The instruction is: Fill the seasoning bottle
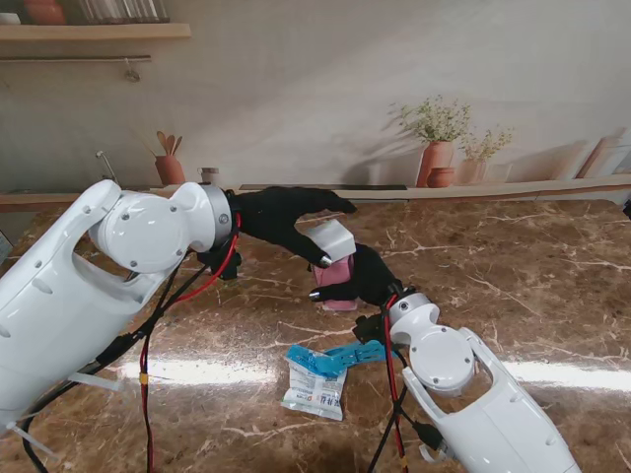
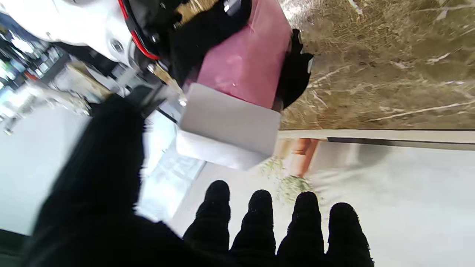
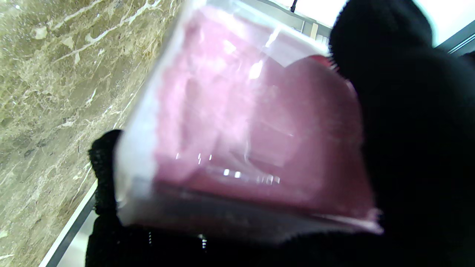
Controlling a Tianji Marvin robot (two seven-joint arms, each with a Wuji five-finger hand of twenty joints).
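Right hand (image 1: pixel 367 278) wraps pink seasoning bottle (image 1: pixel 335 279).
Left hand (image 1: pixel 286 219) open around its white lid (image 1: pixel 331 237), just above the right hand.

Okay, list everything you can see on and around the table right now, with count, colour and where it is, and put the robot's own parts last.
Seasoning bottle: one, clear with pink contents, mid-table, held by the right hand.
Bottle lid: one, white, square, on top of the bottle, between the left hand's open fingers.
Seasoning packet: one, white with blue top, lying flat nearer to me than the bottle.
Table: one, brown marble.
Backdrop: printed kitchen wall with potted plants and shelf, behind the table.
Left hand: black glove, open around the lid.
Right hand: black glove, wrapped around the bottle.
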